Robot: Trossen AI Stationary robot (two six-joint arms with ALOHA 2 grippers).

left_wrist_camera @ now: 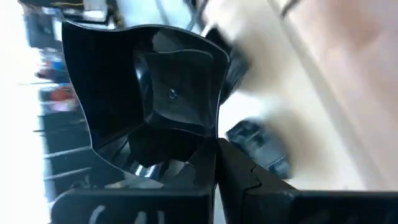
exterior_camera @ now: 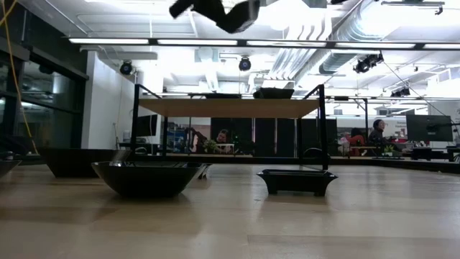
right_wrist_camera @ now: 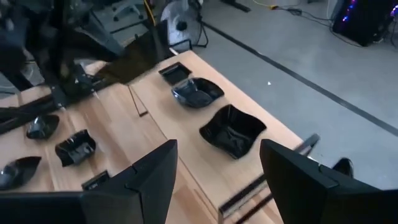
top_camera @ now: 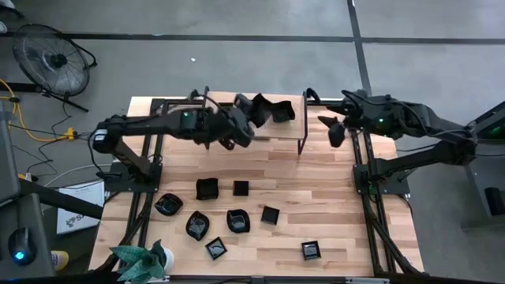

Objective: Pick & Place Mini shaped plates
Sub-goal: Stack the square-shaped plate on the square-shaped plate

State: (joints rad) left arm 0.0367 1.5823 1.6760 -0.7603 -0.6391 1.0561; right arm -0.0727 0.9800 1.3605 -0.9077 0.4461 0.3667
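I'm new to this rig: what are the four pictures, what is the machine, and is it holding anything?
Two dark robot arms work at a wooden table. One picture looks straight down, one looks level across the tabletop, and one comes from each arm's wrist. Small black plates lie on the table, and more sit on a raised shelf. The left gripper is shut on a wavy-edged plate up over the shelf. The right gripper waits open and empty at the shelf's right end.

Glossy black wavy-edged plate (left_wrist_camera: 168, 93) in left claw (left_wrist_camera: 208, 146), seemingly pinched.
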